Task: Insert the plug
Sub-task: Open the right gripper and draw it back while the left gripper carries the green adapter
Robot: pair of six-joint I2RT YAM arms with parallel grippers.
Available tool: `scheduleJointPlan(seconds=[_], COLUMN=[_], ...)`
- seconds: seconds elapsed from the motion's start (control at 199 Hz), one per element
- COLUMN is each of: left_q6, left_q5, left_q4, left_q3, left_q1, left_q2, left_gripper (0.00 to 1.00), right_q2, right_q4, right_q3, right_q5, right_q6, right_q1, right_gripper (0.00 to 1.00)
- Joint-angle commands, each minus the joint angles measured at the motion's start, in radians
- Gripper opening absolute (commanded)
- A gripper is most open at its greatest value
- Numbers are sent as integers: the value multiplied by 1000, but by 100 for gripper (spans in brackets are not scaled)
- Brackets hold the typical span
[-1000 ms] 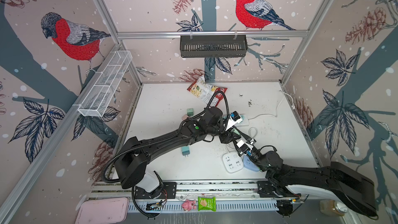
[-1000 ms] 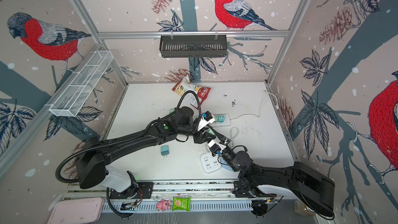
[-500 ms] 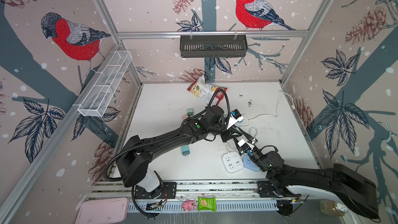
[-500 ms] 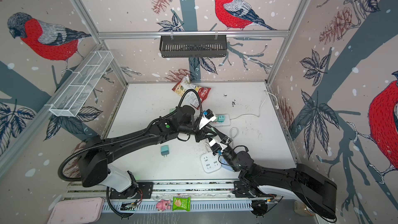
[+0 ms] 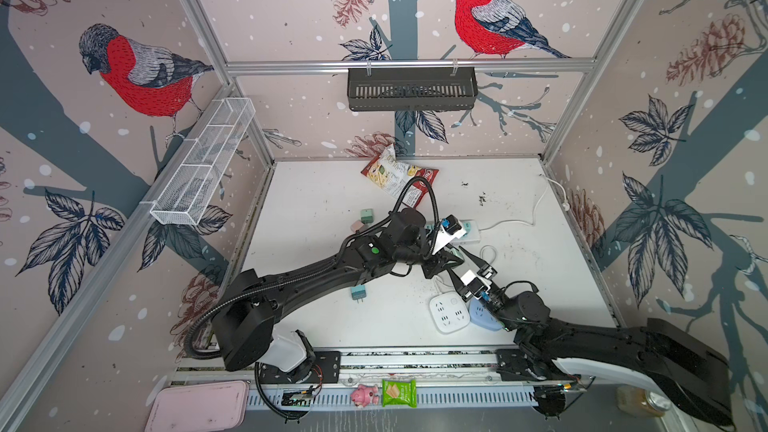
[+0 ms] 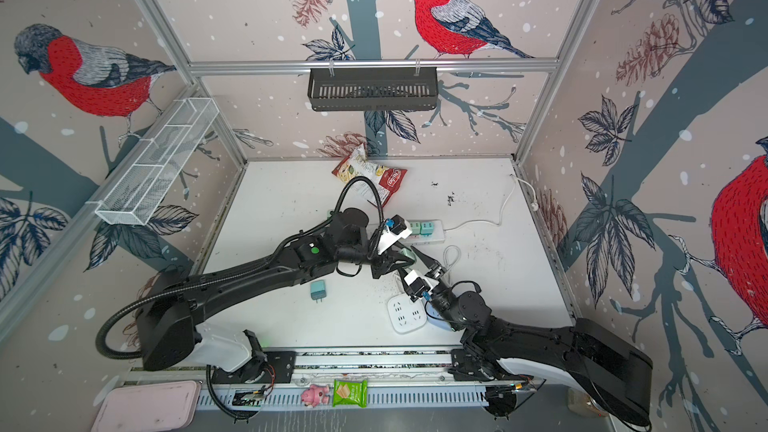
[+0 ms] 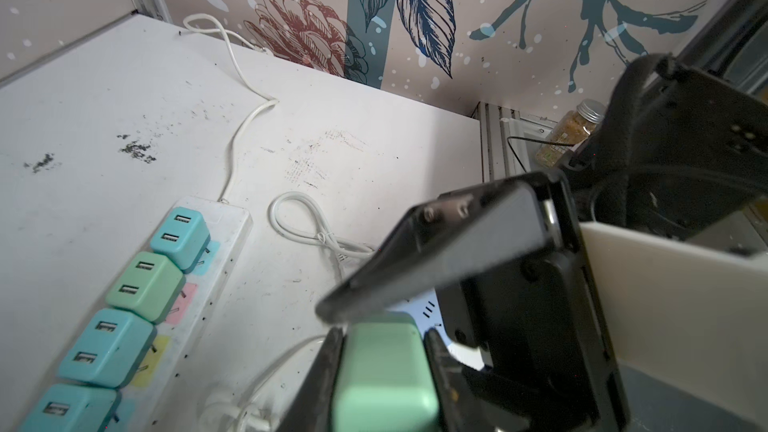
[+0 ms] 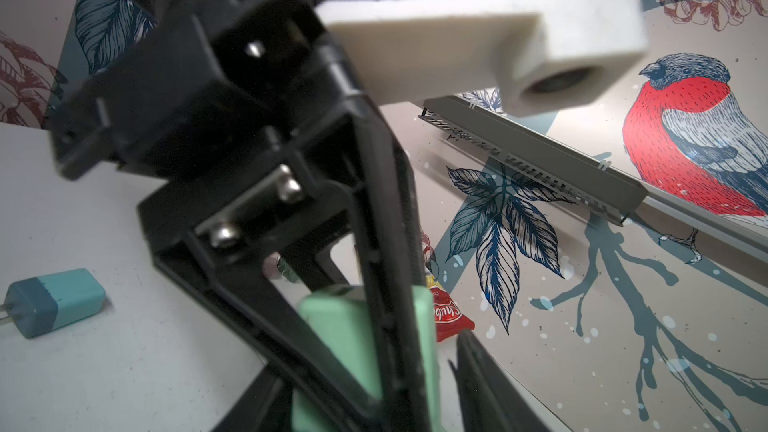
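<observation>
Bird-print walls, scuffed white worktop [image 5: 316, 218]. We've got the L claw [image 7: 382, 344] clamped on the mint plug [image 7: 386, 384], held off the worktop. The R claw [image 6: 411, 263] is wide and straddles the same plug: one R finger [image 7: 436, 251] sits just above it, not pinching. The strip [image 7: 220, 230] lies just beyond the L claw w/ four plugs seated in it. The square socket [image 5: 451, 311] is back by the R claw's wrist. We can't tell which one's the target, and the prongs are hidden, so orientation's unconfirmed.

Risks as we see them:
- The claws are v. close. If L moves off before R backs clear, that finger could clip the plug and twist it in the grip, so the prongs miss the holes.
- The plug's sides look smooth, so a skewed push may slip it.
- The cable loop [image 7: 307, 226] beside the L claw could snag.
- The strip looks light & unfixed. An off-axis push prob. shoves it instead of seating the plug.
</observation>
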Motion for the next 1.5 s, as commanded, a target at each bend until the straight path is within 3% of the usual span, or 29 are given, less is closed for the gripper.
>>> scheduleJointPlan(seconds=[0.0, 0.276, 0.416, 0.642, 0.943, 1.018, 1.209, 1.359, 1.5], left_q6=[51, 104, 214, 291, 363, 368, 368, 388, 402], left_q5=[-99, -468, -505, -590, -622, -591, -494, -495, -380], left_q4=[49, 243, 355, 460, 475, 462, 403, 315, 257], left_q3=[-85, -299, -420, -520, -533, -528, -483, -400, -322], left_q1=[2, 2, 1, 1, 18, 47, 164, 203, 267], left_q2=[-87, -308, -375, -408, -310, -283, -208, -139, -81], left_gripper=[0, 0, 0, 0, 0, 0, 0, 0, 0], right_q2=[-43, -142, -158, -156, -215, -245, -324, -389, -482], right_q4=[-27, -118, -187, -220, -350, -364, -431, -378, -263], right_q3=[-73, -67, -33, -10, 43, 41, 50, -14, -113], right_q5=[-22, -103, -136, -135, -266, -281, -447, -322, -142], right_q6=[42, 54, 86, 110, 179, 214, 296, 320, 371], right_q1=[-3, -7, -23, -39, -99, -124, -243, -274, -286], right_gripper=[99, 99, 99, 100, 99, 100, 100, 100, 100])
